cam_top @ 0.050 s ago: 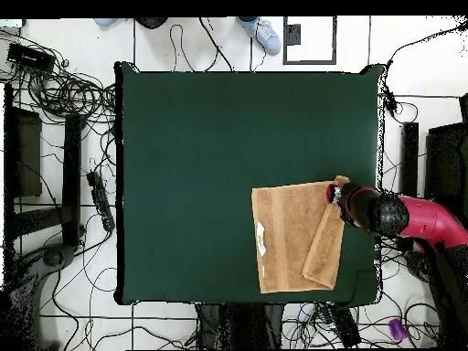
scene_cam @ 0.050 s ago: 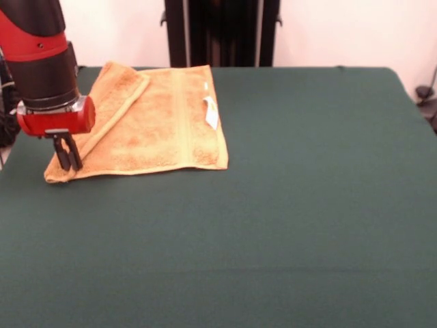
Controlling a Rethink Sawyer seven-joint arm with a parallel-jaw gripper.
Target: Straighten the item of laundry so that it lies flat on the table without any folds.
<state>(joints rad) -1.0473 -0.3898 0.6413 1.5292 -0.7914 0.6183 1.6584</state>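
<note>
Green cloth covers the tabletop (scene_cam @ 0.050 s ago: 307, 205), w/ most of it bare. Golden-orange terry towel (scene_cam @ 0.050 s ago: 167, 119) sits by the far edge in the front view, toward pic left; overhead has it near the base-side edge, toward pic right. Mostly flat, but one side strip is folded back over the body: a long diagonal flap (scene_cam @ 0.050 s ago: 119, 96) running from the far corner down to the near left corner in front view. Woven band runs the towel's length; small white tag (scene_cam @ 0.050 s ago: 211, 113) lies on top near the opposite edge.

Red/black arm comes down at that near left corner. End effector (scene_cam @ 0.050 s ago: 68, 152) sits right at the flap's low end, fingers close together, tips at or on the cloth; can't tell if they're pinching fabric or just touching it.

Key relation, as I judge it: towel body lies to pic right of the end effector in front view, flap's long axis slanting away from it. Unfolding likely means taking that corner outward, away from the body, across the fold line
</note>
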